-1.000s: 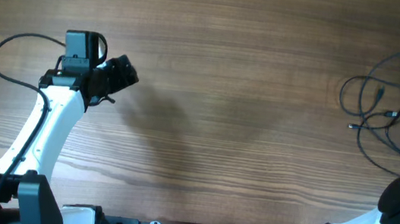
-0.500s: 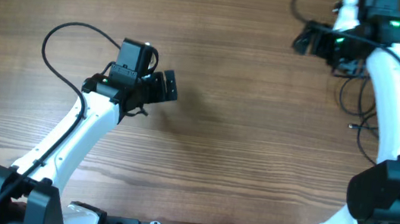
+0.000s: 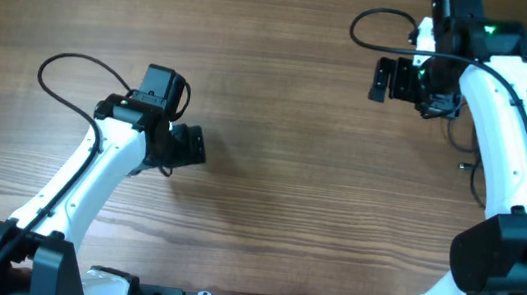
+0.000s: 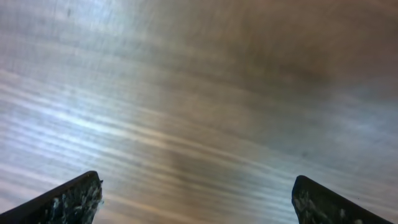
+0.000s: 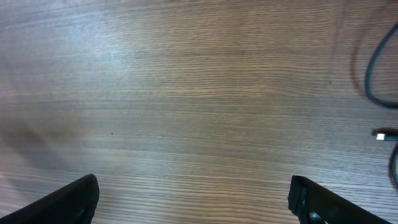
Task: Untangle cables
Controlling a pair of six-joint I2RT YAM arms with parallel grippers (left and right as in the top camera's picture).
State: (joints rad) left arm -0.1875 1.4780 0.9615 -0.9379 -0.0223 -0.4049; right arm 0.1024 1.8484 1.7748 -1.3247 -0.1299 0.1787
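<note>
Viewing from overhead: wood-grain tabletop (image 3: 291,90), brown, fine parallel streaks, matte with a soft sheen in the left wrist view.

Left arm (image 3: 88,181) — white shell, black joints — reaches in from the near-left corner. Its jaws stand released, wide apart; the two dark, rough-textured fingertips (image 4: 68,200) sit at the bottom corners of the left wrist view with only bare wood between them.

Right arm (image 3: 511,138) rises along the right side and bends toward the far edge. Its jaws are also released, holding nothing: black blunt fingertips (image 5: 65,200) far apart over bare grain.

Task item: the cables (image 5: 367,76), thin, black, round in section, lie in loose curved loops on the far-right part of the tabletop, partly hidden under the right arm from overhead. The right wrist view catches one arc at its right edge, and below it a small silvery plug (image 5: 385,134), blocky. Neither pair of jaws touches the cables; the left is well apart from them.
</note>
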